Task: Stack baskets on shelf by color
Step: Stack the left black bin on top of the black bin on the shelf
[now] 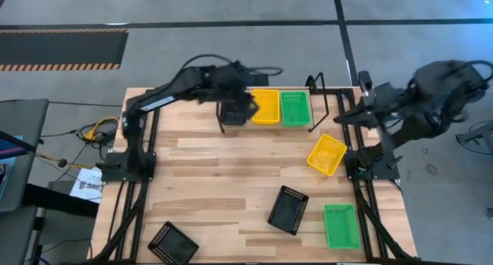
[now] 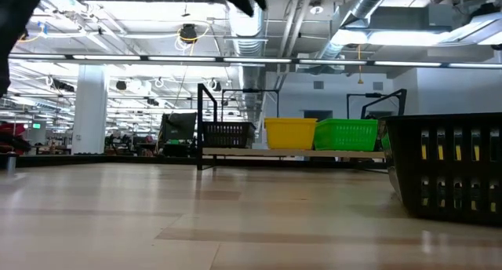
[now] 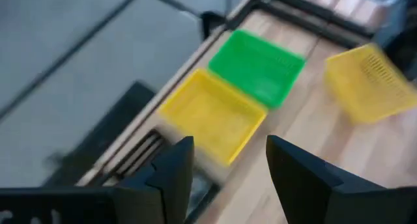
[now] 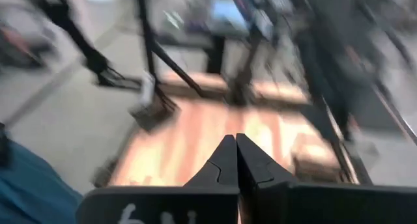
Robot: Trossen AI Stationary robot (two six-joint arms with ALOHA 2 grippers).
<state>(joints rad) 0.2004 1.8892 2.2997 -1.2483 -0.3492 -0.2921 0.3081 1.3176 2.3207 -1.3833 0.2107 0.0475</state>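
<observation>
Left gripper (image 3: 225, 175) is held open above the black basket (image 1: 233, 111) on the shelf (image 2: 290, 153); light, stiff baskets are judged best pinched at a rim.

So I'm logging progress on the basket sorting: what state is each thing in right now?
Left gripper: open, empty, over the shelf.
Right gripper: shut, empty, at the table's right edge.
Black basket, yellow basket, green basket: upright on the shelf.
Second yellow basket: on the table.
Second green basket: on the table.
</observation>
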